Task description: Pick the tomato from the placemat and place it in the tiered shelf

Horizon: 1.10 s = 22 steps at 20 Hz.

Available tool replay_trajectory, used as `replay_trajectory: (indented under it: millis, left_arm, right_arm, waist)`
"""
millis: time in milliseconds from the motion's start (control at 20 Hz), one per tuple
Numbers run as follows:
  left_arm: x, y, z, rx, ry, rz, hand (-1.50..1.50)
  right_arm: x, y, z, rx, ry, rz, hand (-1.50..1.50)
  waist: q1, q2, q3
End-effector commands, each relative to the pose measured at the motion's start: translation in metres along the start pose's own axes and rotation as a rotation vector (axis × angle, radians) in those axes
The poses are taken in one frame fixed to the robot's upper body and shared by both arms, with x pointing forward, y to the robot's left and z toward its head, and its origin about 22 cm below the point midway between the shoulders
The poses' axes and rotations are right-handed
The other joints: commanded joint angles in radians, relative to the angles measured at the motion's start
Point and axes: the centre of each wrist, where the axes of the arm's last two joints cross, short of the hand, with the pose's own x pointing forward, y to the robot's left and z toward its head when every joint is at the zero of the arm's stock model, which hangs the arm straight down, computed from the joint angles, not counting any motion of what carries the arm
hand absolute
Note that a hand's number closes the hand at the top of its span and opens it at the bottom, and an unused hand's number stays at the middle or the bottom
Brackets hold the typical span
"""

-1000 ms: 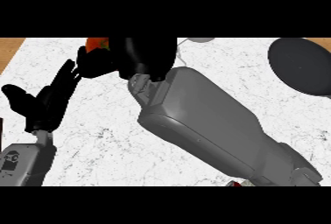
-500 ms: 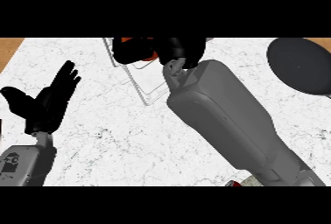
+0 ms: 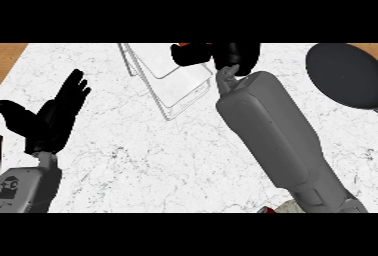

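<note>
**Q:** What is going on over the marble counter (image 3: pixel 148 165)?

**A:** My right forearm (image 3: pixel 273 135) is stretching across it to the tiered shelf (image 3: pixel 173 82), a little apart from the dark placemat (image 3: pixel 347 75). My right hand (image 3: pixel 236 55) is curling round the tomato (image 3: pixel 196 44), only a red sliver showing, just beside the shelf's far right corner.

**Q:** And placing it well?

**A:** I am judging it best to centre over a tier, clear of the rim, and lower before uncurling. My left hand (image 3: pixel 52 120) is resting open at the left
</note>
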Motion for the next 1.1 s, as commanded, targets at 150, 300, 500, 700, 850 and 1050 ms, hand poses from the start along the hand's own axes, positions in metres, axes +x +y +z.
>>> replay_trajectory:
  millis: [150, 300, 500, 700, 850, 1050]
  left_arm:
    - [0.007, 0.007, -0.005, -0.001, -0.010, -0.004, 0.00]
    - [0.006, 0.003, -0.005, -0.001, 0.000, -0.001, 0.00]
    - [0.002, -0.008, -0.002, 0.006, 0.002, 0.005, 0.00]
    - [-0.005, 0.010, 0.001, 0.013, 0.013, 0.009, 0.00]
    - [-0.003, 0.004, -0.003, 0.031, 0.011, 0.002, 0.00]
    - [-0.001, -0.004, 0.005, 0.028, 0.006, 0.015, 0.00]
  right_arm:
    - [-0.017, 0.003, -0.023, -0.137, -0.060, -0.076, -1.50]
    - [-0.028, -0.021, -0.043, -0.188, -0.085, -0.124, -1.50]
    - [-0.023, -0.047, -0.043, -0.187, -0.086, -0.165, -1.50]
    - [-0.038, -0.076, -0.048, 0.046, -0.030, -0.245, -1.50]
    - [-0.050, -0.118, -0.052, 0.056, 0.018, -0.266, -1.50]
    - [-0.094, -0.146, -0.035, 0.064, 0.021, -0.246, -1.50]
  waist:
    - [0.004, 0.002, 0.000]
    - [0.004, 0.002, 0.000]
    - [-0.004, -0.002, 0.000]
    - [-0.014, -0.004, 0.000]
    - [-0.022, -0.005, 0.000]
    - [-0.019, -0.006, 0.001]
